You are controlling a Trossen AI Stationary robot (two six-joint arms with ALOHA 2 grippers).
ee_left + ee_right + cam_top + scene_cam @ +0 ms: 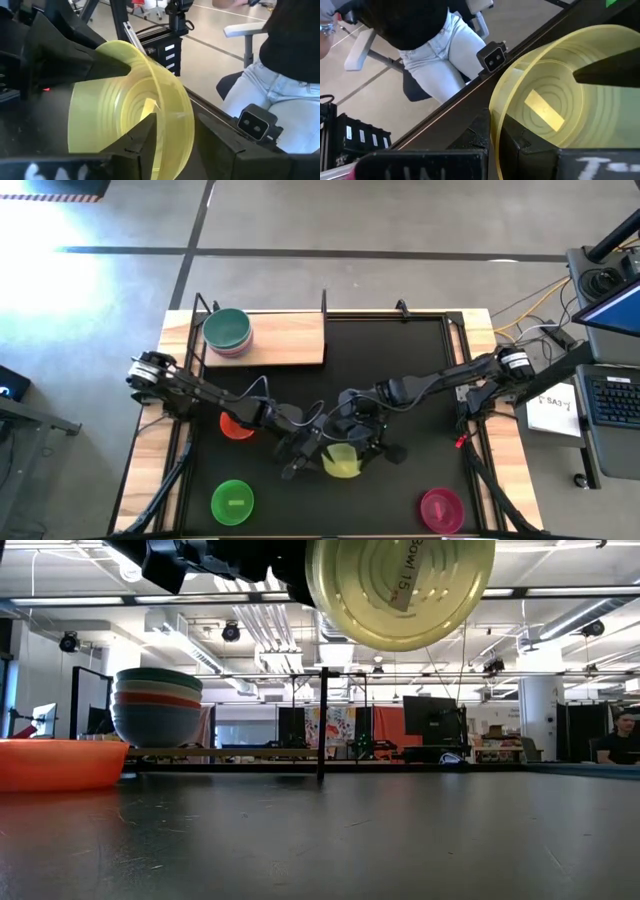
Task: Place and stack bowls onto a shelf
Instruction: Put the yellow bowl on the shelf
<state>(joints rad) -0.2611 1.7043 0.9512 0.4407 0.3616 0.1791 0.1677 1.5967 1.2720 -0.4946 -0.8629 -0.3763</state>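
A yellow-green bowl (342,461) hangs in the air over the middle of the black mat, tilted, its underside (400,590) facing the low camera. My left gripper (305,455) is open around its rim and my right gripper (365,442) is shut on it, from opposite sides. On the light-wood shelf (290,340) at the far left stands a stack of larger bowls (228,330), teal on top, then white, red and blue-grey (158,705). An orange bowl (235,426), a green bowl (232,502) and a magenta bowl (441,508) rest on the mat. My left gripper is open around the bowl's rim (170,127) with one finger (142,147) inside the bowl and the other (215,145) outside its wall. It comes from the table's left. The bowl is lifted clear of the mat and tilted. My right gripper holds the opposite part of the rim (495,117) with one finger (532,142) inside the bowl and the other (472,132) outside. It comes from the table's right. The bowl hangs clear between the two grippers.
The shelf has thin black uprights (322,725) and bare board to the right of the stack. A seated person in light jeans (440,55) is just beyond the table's near edge. A desk with a keyboard (610,395) stands to the right.
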